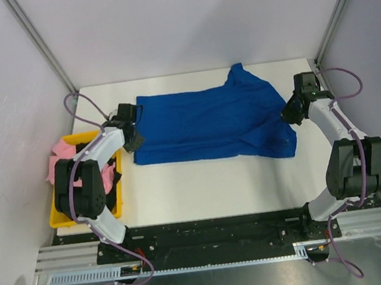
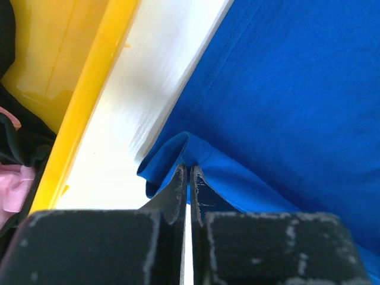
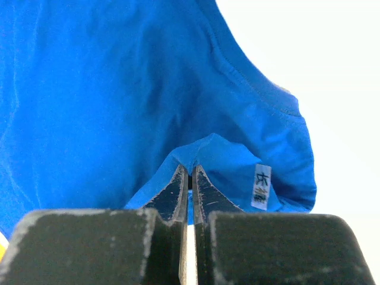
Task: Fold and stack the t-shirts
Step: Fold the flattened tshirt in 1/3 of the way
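Jaws of left gripper pressed together, pinching blue t-shirt fold at 9 o'clock; right gripper same at 3 o'clock. Only right wrist view shows white label.

White table, blue t-shirt spread across its far half. Yellow bin sits at the left edge

Royal-blue t-shirt, pink shirt, yellow bin, white table

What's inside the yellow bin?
Pink cloth and black cloth lie bunched in the yellow bin. The left arm covers much of it, so anything else inside is hidden.
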